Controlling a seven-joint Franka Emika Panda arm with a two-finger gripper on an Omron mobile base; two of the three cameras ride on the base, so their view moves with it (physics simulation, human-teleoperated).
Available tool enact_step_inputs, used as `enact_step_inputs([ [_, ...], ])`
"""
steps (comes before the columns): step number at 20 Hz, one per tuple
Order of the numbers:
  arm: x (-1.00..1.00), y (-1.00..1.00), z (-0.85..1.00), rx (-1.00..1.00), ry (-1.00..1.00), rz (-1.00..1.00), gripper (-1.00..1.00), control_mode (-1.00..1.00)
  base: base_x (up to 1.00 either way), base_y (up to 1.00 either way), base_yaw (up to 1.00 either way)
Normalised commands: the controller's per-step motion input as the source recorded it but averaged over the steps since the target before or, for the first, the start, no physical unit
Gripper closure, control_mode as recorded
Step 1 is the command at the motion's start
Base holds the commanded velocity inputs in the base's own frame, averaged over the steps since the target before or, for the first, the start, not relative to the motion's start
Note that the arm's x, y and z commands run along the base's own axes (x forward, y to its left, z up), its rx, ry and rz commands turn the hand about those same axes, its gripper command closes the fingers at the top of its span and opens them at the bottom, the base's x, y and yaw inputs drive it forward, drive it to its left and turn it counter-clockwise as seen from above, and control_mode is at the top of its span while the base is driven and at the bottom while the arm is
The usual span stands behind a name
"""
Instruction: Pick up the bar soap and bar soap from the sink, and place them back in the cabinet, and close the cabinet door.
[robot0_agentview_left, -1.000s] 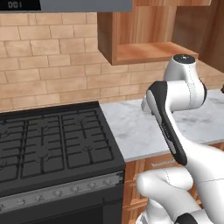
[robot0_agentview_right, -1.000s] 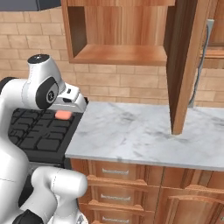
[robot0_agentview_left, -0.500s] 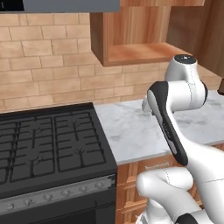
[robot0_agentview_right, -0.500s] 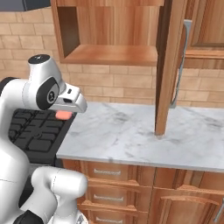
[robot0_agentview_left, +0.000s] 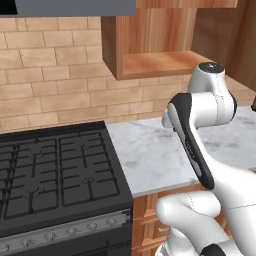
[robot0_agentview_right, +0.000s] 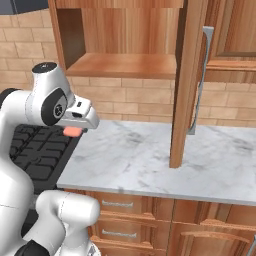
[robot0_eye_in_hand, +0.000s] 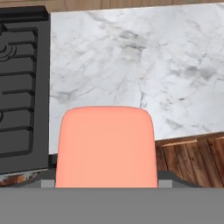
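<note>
End effector (robot0_agentview_right: 75, 131) clamped on salmon-pink bar soap (robot0_eye_in_hand: 106, 146), pointing down over marble counter (robot0_agentview_right: 150, 155) beside stove (robot0_agentview_left: 50, 175).

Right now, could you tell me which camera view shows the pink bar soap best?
The hand view: the salmon-pink bar soap sits large and close above the marble counter. The right base view shows a small sliver of it under the hand; in the left base view the arm hides it.

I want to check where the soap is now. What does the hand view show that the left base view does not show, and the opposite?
Hand view alone: the salmon-pink bar soap close up, held at the gripper. Left base view alone: the open wall cabinet with its bare wooden shelf, the brick wall and the arm. Both views: the black stove and the white marble counter.
</note>
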Motion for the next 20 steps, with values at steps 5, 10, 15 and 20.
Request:
enact_step_inputs([
  [5, 0.0, 0.0, 0.0, 0.0, 0.0, 0.0, 1.0, 1.0, 0.37, -0.18, 0.0],
  [10, 0.04, -0.14, 0.06, 0.0, -0.1, 0.0, 1.0, -1.0, 0.05, -0.04, 0.0],
  [15, 0.04, -0.11, 0.16, 0.0, -0.21, 0.0, 1.0, -1.0, 0.0, 0.0, 0.0],
  [20, 0.03, -0.1, 0.25, 0.0, -0.22, 0.0, 1.0, -1.0, 0.0, 0.0, 0.0],
])
